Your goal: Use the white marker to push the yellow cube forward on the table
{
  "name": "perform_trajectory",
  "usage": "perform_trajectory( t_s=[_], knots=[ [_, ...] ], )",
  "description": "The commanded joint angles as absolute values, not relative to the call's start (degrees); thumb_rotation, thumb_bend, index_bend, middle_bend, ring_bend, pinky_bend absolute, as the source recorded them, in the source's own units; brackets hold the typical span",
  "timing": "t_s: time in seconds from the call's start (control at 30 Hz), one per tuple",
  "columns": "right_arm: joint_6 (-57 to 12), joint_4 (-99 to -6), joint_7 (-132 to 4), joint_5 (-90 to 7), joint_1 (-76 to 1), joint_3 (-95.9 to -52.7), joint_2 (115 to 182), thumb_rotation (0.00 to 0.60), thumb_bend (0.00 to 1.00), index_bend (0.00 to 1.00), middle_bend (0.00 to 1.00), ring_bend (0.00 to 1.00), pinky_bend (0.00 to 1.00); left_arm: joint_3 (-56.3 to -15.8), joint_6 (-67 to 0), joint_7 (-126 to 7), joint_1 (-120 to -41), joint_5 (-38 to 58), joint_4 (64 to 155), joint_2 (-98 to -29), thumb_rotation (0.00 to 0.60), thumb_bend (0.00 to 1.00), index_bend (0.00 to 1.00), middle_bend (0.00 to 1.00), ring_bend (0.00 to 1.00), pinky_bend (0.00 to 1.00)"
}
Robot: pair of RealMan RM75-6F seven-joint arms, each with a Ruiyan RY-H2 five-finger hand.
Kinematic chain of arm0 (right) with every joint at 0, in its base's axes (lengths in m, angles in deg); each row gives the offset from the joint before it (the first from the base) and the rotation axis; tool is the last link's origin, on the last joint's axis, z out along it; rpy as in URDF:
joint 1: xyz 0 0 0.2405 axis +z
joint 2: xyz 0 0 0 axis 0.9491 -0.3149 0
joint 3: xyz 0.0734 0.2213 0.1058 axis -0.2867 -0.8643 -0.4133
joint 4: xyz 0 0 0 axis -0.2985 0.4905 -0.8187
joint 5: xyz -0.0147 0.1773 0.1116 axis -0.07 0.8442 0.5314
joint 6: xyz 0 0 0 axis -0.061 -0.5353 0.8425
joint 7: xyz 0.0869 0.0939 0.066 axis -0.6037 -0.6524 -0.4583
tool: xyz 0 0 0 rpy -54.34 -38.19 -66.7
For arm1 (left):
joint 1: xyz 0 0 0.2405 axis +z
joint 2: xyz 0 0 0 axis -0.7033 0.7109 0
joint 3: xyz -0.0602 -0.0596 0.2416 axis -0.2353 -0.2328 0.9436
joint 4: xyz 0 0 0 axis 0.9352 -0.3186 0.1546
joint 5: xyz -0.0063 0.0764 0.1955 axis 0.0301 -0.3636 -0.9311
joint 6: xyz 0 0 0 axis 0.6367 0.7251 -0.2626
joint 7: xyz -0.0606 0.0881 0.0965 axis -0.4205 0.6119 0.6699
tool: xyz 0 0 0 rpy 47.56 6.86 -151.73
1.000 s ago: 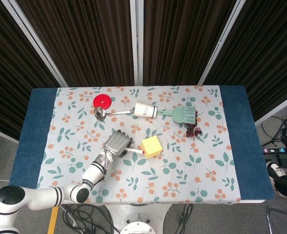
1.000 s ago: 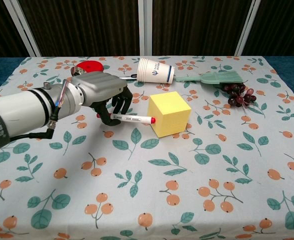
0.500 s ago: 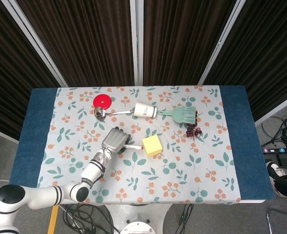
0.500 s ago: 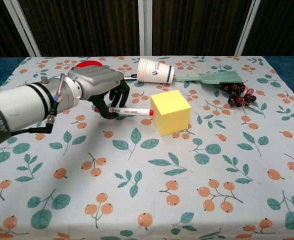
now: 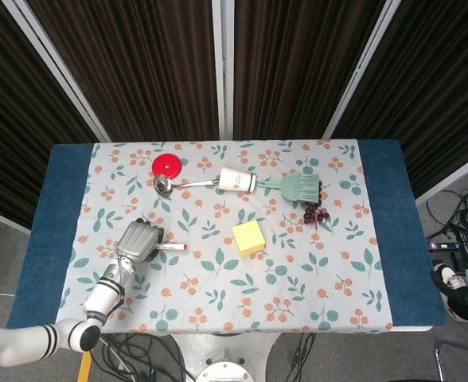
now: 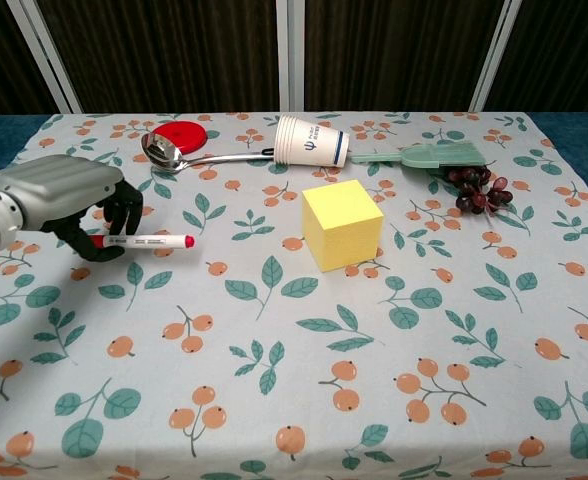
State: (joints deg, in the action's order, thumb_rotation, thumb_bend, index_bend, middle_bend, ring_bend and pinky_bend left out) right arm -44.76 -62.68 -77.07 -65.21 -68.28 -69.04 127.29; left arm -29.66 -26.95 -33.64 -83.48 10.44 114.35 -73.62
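Observation:
The yellow cube [image 5: 248,237] [image 6: 342,224] stands near the middle of the floral cloth, alone. My left hand [image 5: 138,240] [image 6: 66,198] is well to its left and grips the white marker [image 5: 171,247] [image 6: 147,241], whose red cap points right toward the cube. A wide gap of cloth lies between the marker tip and the cube. The marker is held just above the cloth. My right hand shows only partly, at the right edge of the head view.
Behind the cube lie a tipped white paper cup [image 5: 238,179] [image 6: 311,140], a metal ladle [image 5: 178,184] [image 6: 179,155], a red disc [image 5: 166,165] [image 6: 180,133], a green brush [image 5: 296,187] [image 6: 436,154] and dark grapes [image 5: 313,212] [image 6: 475,187]. Blue table edges [image 5: 59,207] flank the cloth.
My left hand has pulled back to the left with the marker, away from the cube. The cube, which had shifted slightly forward earlier, now stands still and untouched.

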Motion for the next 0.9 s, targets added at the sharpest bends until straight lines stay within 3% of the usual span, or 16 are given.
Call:
perform_trajectory(
  t_s=[0.03,0.23,0.53,0.9],
  knots=[
    [-44.9,-63.1,-76.9,-65.4,-68.3,-69.0,127.2,0.6,0.18,0.0,0.11,0.0,0.0,-29.4,-27.2,-33.7,-82.8,10.3,114.3,-73.4,0.6,0.45,0.42,0.54,0.4,0.34],
    [-45.1,-63.9,-77.0,-65.6,-68.3,-69.0,126.7,0.6,0.18,0.0,0.11,0.0,0.0,-29.3,-30.3,-34.2,-80.5,9.1,117.9,-70.3,0.6,0.44,0.32,0.45,0.32,0.32],
    [-43.6,-63.2,-77.7,-65.5,-67.6,-68.8,126.3,0.6,0.18,0.0,0.1,0.0,0.0,-29.5,-46.1,-44.9,-69.9,2.9,121.8,-59.6,0.6,0.4,0.31,0.42,0.29,0.28],
    [-44.1,-65.7,-76.7,-66.0,-67.8,-68.3,126.3,0.6,0.18,0.0,0.1,0.0,0.0,-25.7,-59.7,-50.0,-57.4,-3.4,125.3,-54.4,0.6,0.11,0.3,0.33,0.23,0.25]
  ],
)
